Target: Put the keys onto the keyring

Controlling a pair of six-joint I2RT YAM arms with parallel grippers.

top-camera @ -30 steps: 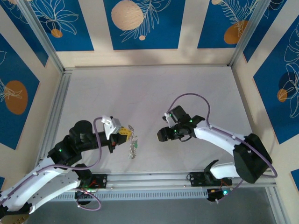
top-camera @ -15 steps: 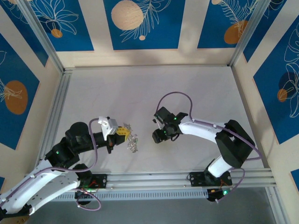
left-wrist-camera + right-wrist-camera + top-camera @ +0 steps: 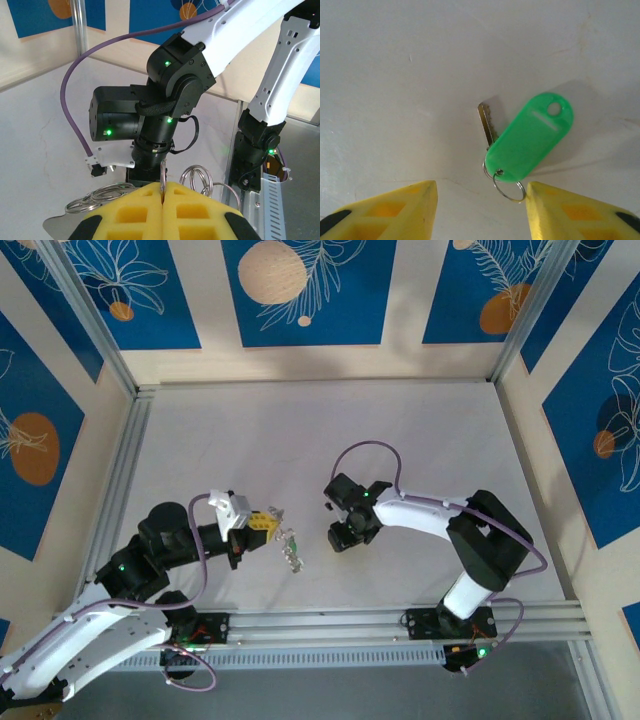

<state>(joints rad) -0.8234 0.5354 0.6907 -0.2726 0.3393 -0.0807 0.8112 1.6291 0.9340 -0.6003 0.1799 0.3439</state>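
The keyring point(image 3: 162, 174) is pinched edge-on in the closed left hand point(image 3: 163, 196). The right hand point(image 3: 480, 192) is closing, w/ the key point(image 3: 486, 122) and its green tag point(image 3: 530, 135) lying flat on the tabletop point(image 3: 395, 75) just ahead of it. Judged light, stiff, thin, slippery: best gripped across the tag's long edges.

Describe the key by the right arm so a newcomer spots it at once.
On the grey table, look between the open yellow fingers of the right pincer. The key lies flat there, partly under an oval green tag; unlike the bunch at the left pincer, it lies alone.
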